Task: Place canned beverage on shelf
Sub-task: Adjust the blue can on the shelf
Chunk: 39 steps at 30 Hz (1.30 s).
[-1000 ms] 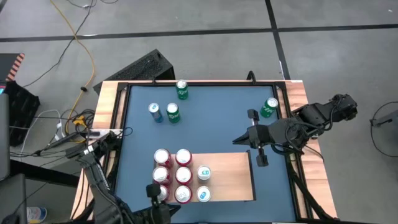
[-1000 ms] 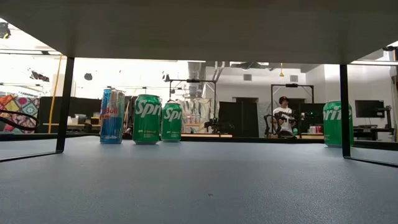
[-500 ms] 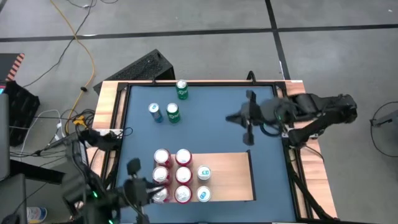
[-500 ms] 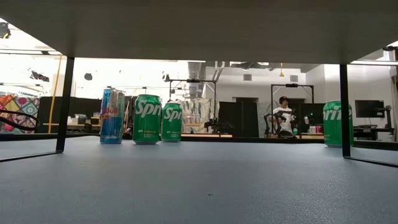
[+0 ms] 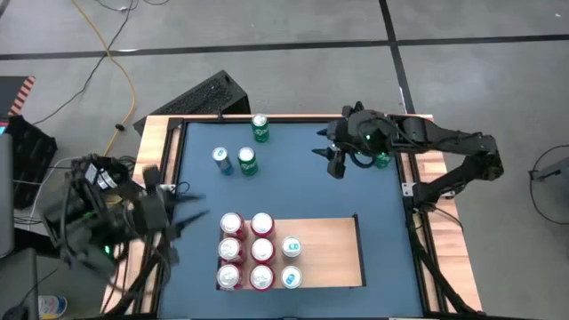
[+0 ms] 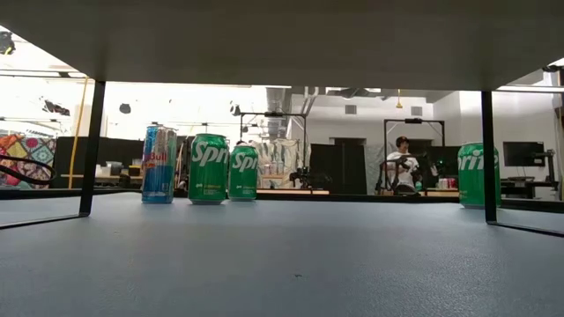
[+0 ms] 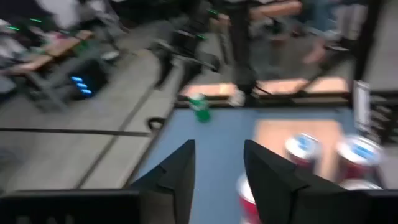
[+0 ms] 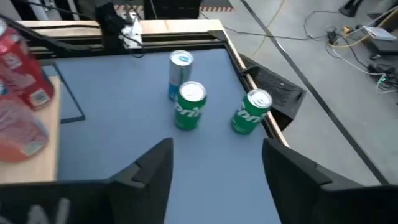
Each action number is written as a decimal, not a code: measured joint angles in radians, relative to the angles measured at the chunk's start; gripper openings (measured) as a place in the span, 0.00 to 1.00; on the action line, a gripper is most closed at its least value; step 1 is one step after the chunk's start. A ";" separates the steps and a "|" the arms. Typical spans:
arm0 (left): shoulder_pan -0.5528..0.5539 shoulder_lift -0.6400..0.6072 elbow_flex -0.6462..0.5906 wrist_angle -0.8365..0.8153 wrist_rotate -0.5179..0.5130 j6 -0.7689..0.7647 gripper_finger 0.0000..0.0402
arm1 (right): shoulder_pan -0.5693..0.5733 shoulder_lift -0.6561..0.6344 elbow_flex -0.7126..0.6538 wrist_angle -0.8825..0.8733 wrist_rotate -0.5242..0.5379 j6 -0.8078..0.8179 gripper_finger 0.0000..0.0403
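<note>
Right tool, empty, hovers beside green can.

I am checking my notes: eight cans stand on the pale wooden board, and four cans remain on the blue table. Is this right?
Yes: the high view shows eight cans on the pale tan wooden board, six red-sided and two blue-topped. Four cans do remain on the blue table.

Six cans on shelf (left part); two beside them.
</note>
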 joint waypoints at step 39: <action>0.181 -0.149 -0.002 0.013 0.049 0.042 0.00 | 0.619 0.232 -0.155 0.213 0.119 0.367 0.00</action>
